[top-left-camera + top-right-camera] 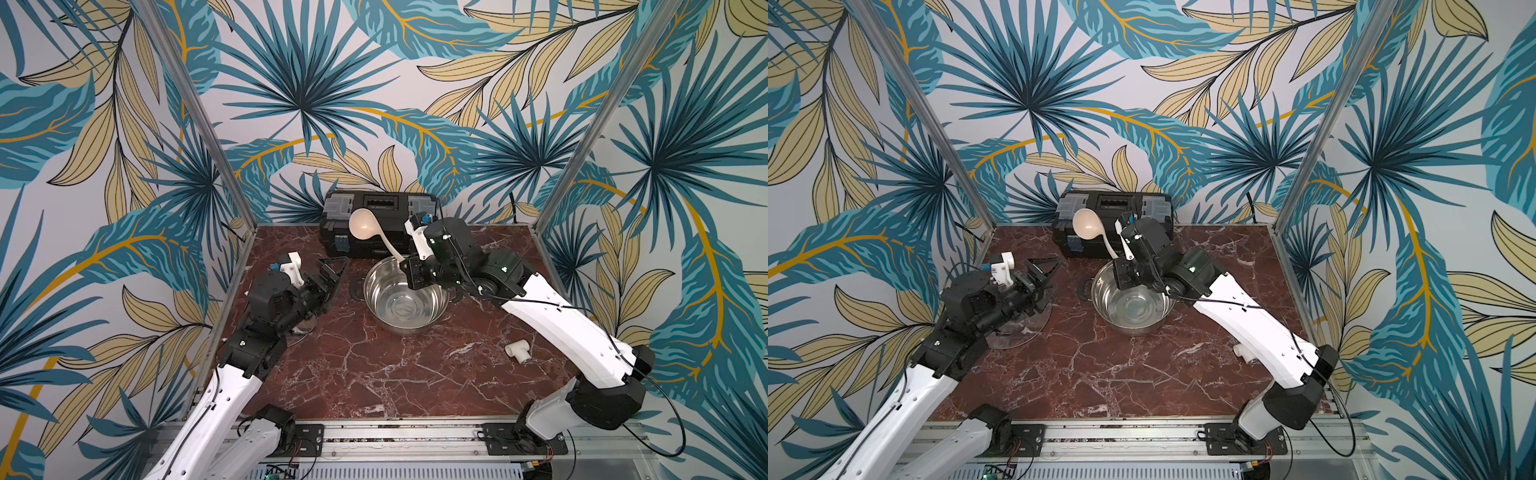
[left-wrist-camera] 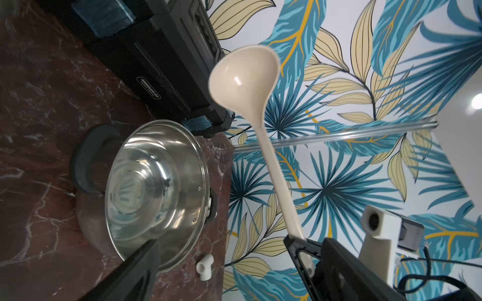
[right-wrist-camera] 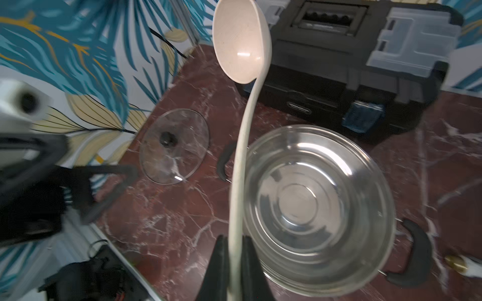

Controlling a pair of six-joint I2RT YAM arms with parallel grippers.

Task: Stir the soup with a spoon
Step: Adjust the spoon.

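Gripping the spoon (image 1: 384,244) by its handle's end, the right hand (image 1: 409,266) held it tilted, bowl up, above the far rim of the pot (image 1: 405,301). The left hand (image 1: 330,274) hung released, jaws spread, beside the pot near the lid (image 1: 1017,328).

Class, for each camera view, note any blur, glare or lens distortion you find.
Right wrist view: the left gripper is badly blurred, while the pot is fairly sharp. Left wrist view: the ladle looks slightly soft, and a bright light at the edge burns out white. Both top views: evenly lit and sharp, with glare inside the pot.
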